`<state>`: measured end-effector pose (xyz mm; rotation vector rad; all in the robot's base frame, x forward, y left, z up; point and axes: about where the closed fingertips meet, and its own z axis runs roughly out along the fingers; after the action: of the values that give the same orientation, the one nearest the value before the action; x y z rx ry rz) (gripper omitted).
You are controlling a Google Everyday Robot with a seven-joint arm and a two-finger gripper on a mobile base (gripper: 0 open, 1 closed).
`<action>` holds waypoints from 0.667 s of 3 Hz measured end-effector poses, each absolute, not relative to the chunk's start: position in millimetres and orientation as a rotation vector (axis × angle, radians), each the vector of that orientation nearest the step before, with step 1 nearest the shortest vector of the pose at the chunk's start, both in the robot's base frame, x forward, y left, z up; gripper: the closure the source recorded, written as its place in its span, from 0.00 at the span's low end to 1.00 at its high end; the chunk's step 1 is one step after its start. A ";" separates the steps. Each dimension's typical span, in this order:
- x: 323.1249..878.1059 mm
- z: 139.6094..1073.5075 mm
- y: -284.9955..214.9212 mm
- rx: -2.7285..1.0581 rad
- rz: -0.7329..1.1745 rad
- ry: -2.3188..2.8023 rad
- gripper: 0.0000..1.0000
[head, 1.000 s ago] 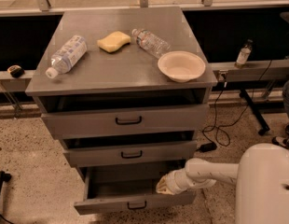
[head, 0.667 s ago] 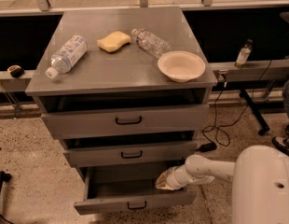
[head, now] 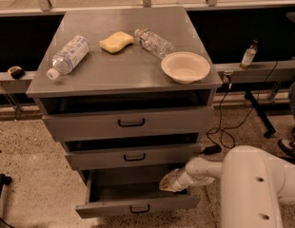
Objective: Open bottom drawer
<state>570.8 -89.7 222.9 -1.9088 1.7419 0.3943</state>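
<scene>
The bottom drawer (head: pixel 138 206) is the lowest, shallowest grey front of the three-drawer cabinet, with a small black loop handle (head: pixel 140 208). It stands pulled out, its dark inside showing. My gripper (head: pixel 167 183) sits at the end of the white arm (head: pixel 200 170), reaching in from the right. It hangs over the drawer's right rear part, just below the middle drawer (head: pixel 133 156).
The top drawer (head: pixel 131 122) and the middle drawer stand slightly out. On the cabinet top (head: pixel 95 72) lie two plastic bottles (head: pixel 67 56), a yellow sponge (head: pixel 116 42) and a white bowl (head: pixel 185 67). Cables (head: pixel 223 132) trail on the speckled floor at right. My white body (head: pixel 257 189) fills the lower right.
The arm has shifted a little to the left and back over the open drawer. The drawer stands as far out as before.
</scene>
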 end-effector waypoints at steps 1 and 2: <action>563.5 190.9 -100.6 -1.925 0.412 1.836 1.00; 548.5 174.7 -106.5 -1.971 0.433 1.892 1.00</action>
<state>548.5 -106.5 174.7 -1.9712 1.8919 0.4335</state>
